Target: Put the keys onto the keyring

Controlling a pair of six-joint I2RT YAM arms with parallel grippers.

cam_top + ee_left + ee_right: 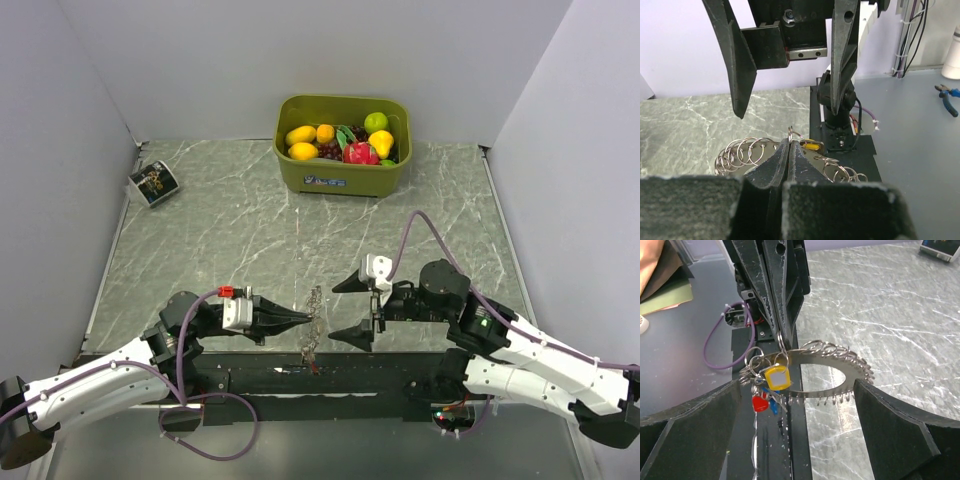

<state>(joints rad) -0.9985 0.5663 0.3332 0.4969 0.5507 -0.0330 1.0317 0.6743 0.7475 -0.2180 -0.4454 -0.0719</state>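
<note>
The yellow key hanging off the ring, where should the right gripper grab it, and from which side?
On the yellow key, likely the head, pinched across its side edges, straight in from the right gripper. Its flat face looks that way, it hangs free off the keyring, and the shut left gripper blocks the top.

Keyring (855, 372) btwn L tool (308, 318) & R tool (334, 313)

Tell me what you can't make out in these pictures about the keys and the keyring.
- Top external view: keys and keyring are too small, just a thin streak at the left gripper tips.
- Left wrist view: its shut fingers cover the keyring's middle; only a yellow tag shows, other keys hidden.
- Right wrist view: overlapping loops hide how many keys hang there and on which loop.
</note>
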